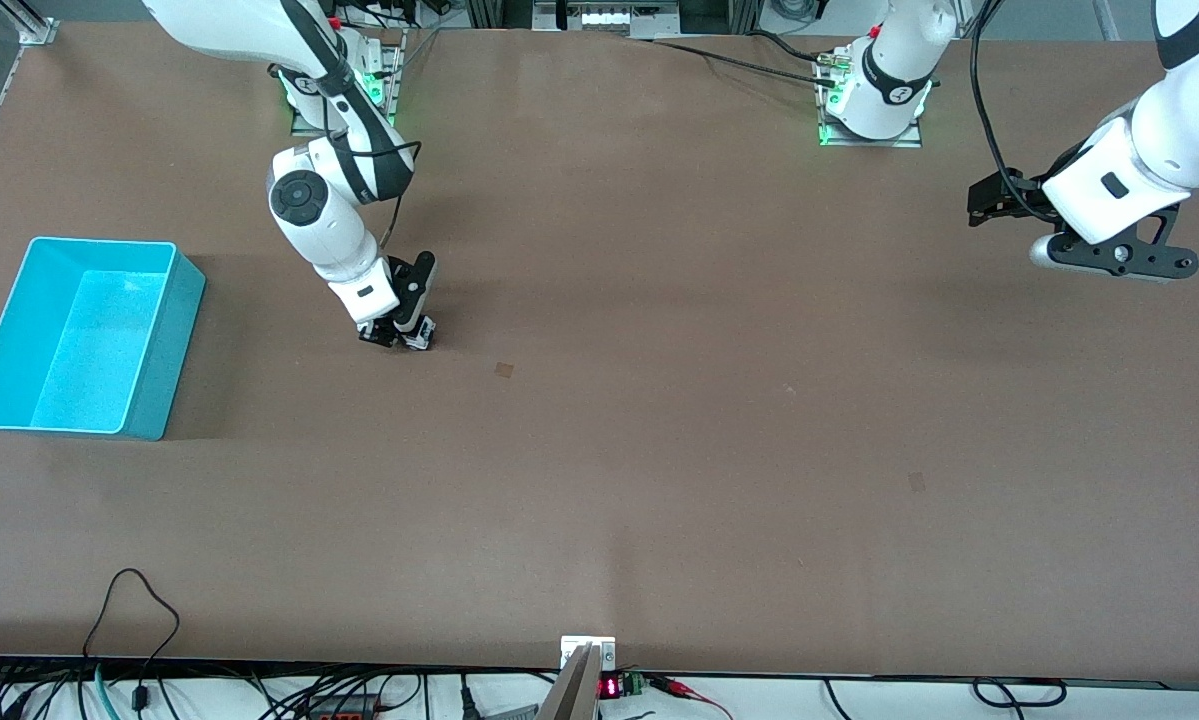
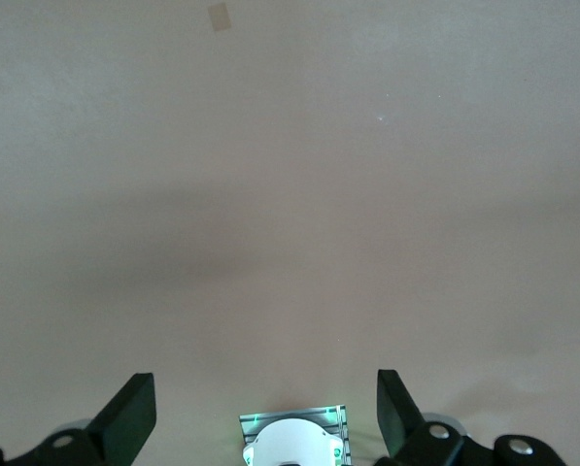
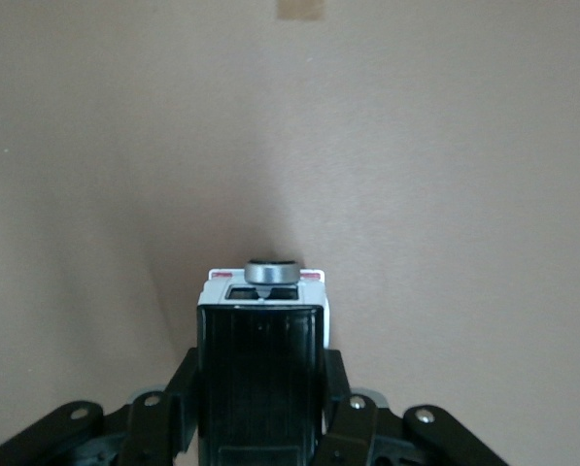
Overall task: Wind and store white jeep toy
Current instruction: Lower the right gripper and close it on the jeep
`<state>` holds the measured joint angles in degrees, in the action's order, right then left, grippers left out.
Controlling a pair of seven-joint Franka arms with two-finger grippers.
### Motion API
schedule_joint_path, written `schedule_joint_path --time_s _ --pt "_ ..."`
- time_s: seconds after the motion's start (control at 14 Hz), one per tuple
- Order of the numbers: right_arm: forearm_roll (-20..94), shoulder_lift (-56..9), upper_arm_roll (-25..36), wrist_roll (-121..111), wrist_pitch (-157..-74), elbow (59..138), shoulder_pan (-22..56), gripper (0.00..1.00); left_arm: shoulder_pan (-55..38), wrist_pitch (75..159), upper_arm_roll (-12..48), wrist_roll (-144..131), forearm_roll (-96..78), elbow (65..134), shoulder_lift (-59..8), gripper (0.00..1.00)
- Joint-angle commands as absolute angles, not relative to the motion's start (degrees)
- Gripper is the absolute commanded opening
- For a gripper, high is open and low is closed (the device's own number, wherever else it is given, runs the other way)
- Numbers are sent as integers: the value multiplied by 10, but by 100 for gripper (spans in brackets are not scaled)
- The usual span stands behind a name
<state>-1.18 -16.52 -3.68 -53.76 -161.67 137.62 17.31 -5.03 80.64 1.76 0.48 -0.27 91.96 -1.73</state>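
The white jeep toy (image 1: 420,334) stands on the table toward the right arm's end, with its wheels on the brown surface. In the right wrist view its black ribbed roof (image 3: 260,369) fills the space between the fingers, and the white end with a grey spare wheel (image 3: 272,272) pokes out past them. My right gripper (image 1: 397,334) (image 3: 260,403) is shut on the jeep's sides, fingertips (image 3: 333,379) pressed against it. My left gripper (image 1: 989,200) (image 2: 263,408) waits open above the table at the left arm's end, with nothing between its fingers (image 2: 132,413).
A teal bin (image 1: 164,370) stands at the right arm's end of the table, beside the jeep and a little nearer the front camera. Small tape marks (image 1: 504,369) lie on the tabletop. Cables run along the front edge (image 1: 139,600).
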Motion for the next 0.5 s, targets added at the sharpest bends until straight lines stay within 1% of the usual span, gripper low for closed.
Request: schedule_joint_path --time_s 0.0,0.21,0.43 --pt "-4 -139 -33 -539 -1590 1369 167 0 -51 794 19 6 -12 906 -22 100" --pt "-4 -119 -33 -539 -1551 1353 147 0 -52 793 19 2 -12 906 -23 100" --pt "-4 -106 -32 -536 -1492 1319 128 0 -51 793 19 3 -12 906 -23 100"
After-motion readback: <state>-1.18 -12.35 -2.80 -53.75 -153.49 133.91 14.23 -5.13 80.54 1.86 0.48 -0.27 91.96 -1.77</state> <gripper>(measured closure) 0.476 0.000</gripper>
